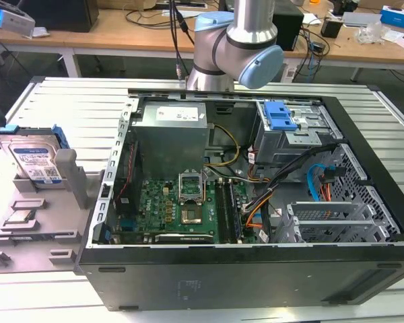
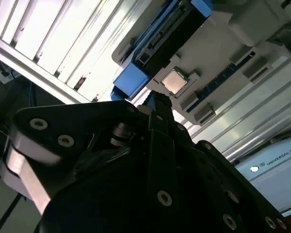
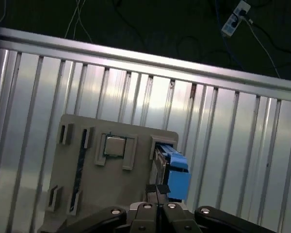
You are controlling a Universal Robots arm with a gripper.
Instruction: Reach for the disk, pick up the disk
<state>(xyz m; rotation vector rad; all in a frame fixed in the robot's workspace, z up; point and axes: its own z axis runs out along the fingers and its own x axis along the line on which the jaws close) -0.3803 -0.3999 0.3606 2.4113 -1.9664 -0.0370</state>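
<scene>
First wrist view: gripper (image 3: pixel 155 190) points down toward disk (image 3: pixel 172 171).

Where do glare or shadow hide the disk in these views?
Exterior view: even light, the disk shows plainly, no glare on it. First wrist view: bright reflected streaks on the slatted table, floor beyond it nearly black. Second wrist view: the gripper is a dark mass in front, the table's slats flare white, and the disk sits in shade.
</scene>
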